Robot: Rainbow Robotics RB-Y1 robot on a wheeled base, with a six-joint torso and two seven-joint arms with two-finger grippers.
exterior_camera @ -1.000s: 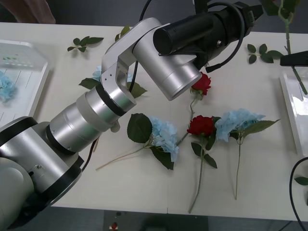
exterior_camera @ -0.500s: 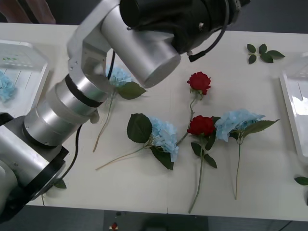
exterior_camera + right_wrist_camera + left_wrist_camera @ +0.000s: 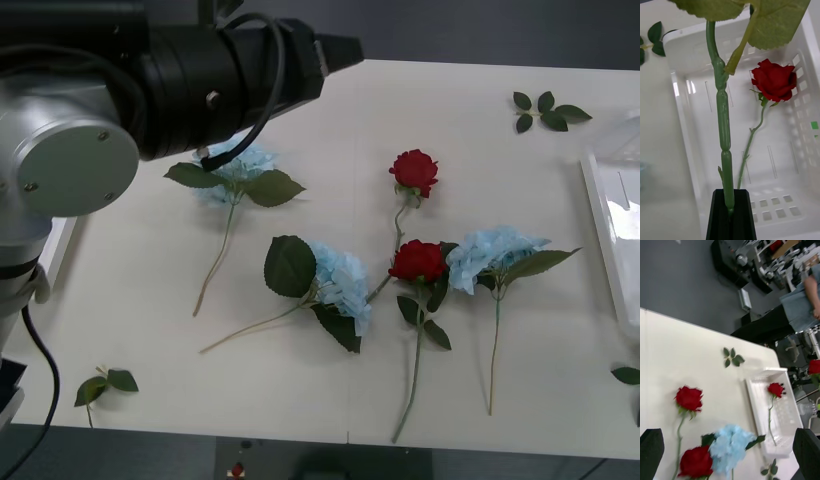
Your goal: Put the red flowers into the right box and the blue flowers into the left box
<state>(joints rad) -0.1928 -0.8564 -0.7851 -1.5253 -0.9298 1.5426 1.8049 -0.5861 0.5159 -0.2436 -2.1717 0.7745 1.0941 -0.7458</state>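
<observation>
My right gripper (image 3: 730, 210) is shut on the green stem (image 3: 723, 123) of a red flower and hangs over the right box (image 3: 685, 123); the bloom is out of that view. One red rose (image 3: 774, 80) lies inside this box. Two red roses (image 3: 413, 170) (image 3: 417, 260) and three blue flowers (image 3: 237, 165) (image 3: 343, 280) (image 3: 495, 250) lie on the table. The right box (image 3: 605, 225) sits at the table's right edge. My left gripper (image 3: 729, 435) is open, high above the table, its arm (image 3: 120, 90) covering the left box.
Loose leaf sprigs lie at the back right (image 3: 545, 108), the front left (image 3: 105, 385) and the front right edge (image 3: 627, 375). A person stands in the room beyond the table (image 3: 805, 303).
My left arm has swung to the left, uncovering the leftmost blue flower. The stem held by my right gripper has left the front view's top right corner.
</observation>
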